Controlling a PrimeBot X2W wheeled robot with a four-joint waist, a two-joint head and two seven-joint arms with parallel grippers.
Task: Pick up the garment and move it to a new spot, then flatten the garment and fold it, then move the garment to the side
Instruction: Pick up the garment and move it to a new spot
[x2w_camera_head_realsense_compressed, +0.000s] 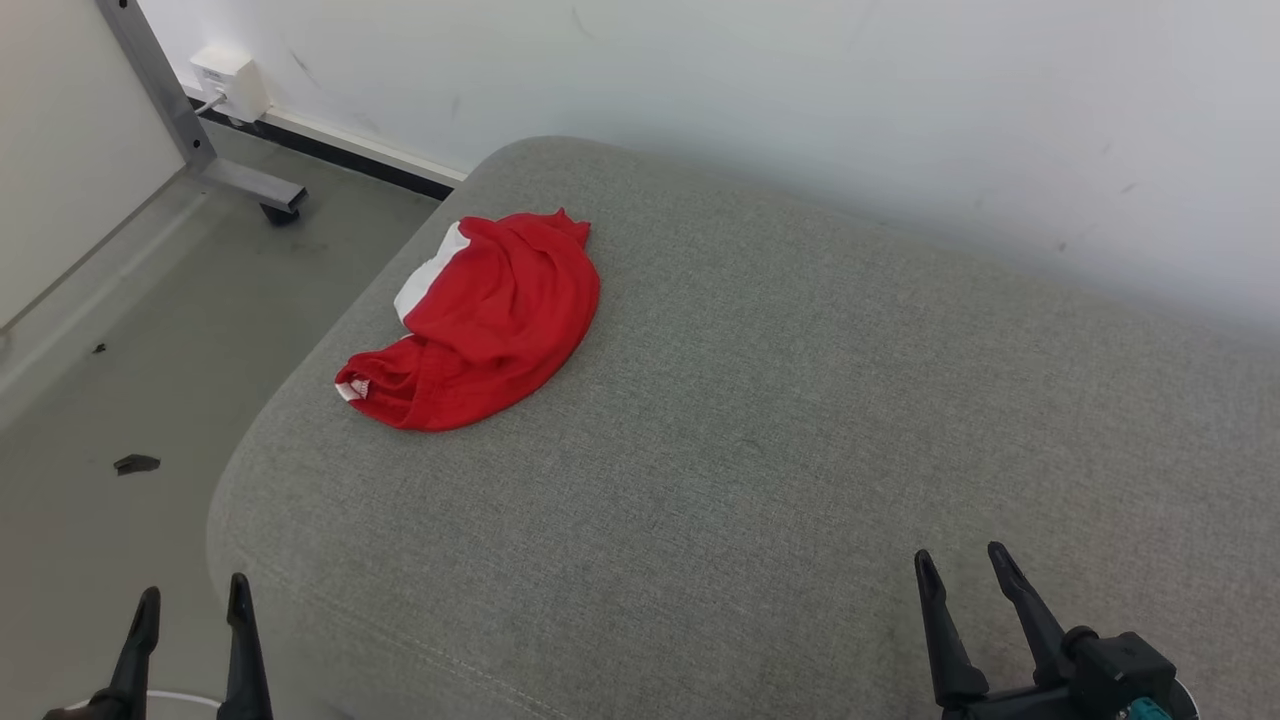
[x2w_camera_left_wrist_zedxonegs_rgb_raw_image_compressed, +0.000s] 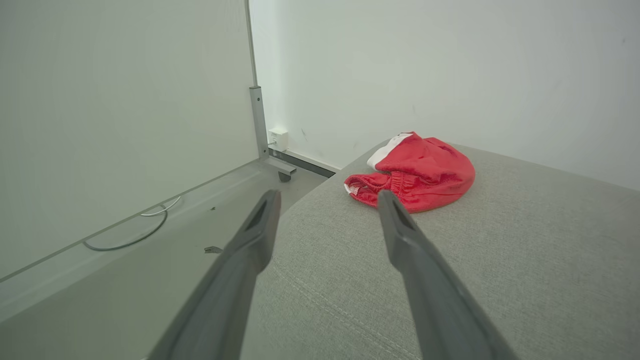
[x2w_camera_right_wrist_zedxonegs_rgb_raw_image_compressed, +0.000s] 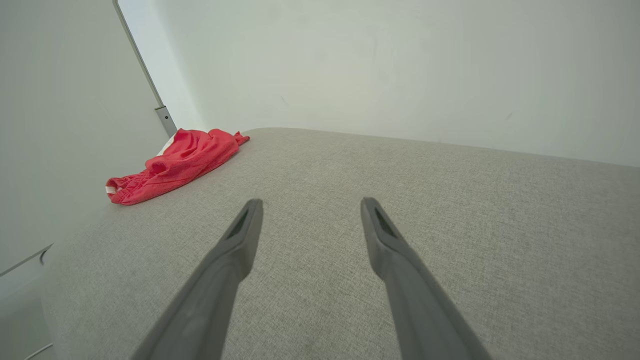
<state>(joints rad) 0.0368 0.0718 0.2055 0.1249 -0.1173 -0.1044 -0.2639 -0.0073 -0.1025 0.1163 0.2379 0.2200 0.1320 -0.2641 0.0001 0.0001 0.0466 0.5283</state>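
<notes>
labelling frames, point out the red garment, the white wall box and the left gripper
red garment (x2w_camera_head_realsense_compressed: 490, 320), head view, middle of the cloth
white wall box (x2w_camera_head_realsense_compressed: 232, 82), head view, its front
left gripper (x2w_camera_head_realsense_compressed: 194, 585), head view, between fingertips

A grey fabric cushion (x2w_camera_head_realsense_compressed: 800, 400) with rounded corners carries the load. Its woven top is flat, and a seam runs along its near edge. Most of it stretches ahead of the right gripper (x2w_camera_head_realsense_compressed: 960, 553), which sits over its near part. The cushion's left edge runs just to the right of the left gripper (x2w_camera_head_realsense_compressed: 194, 590). One thing lies on it: a red garment (x2w_camera_head_realsense_compressed: 480, 320) with a white patch, crumpled in a low heap. The heap sits ahead of the left gripper and a little to its right, close to the cushion's left edge. From the right gripper it is far ahead and well off to the left.
</notes>
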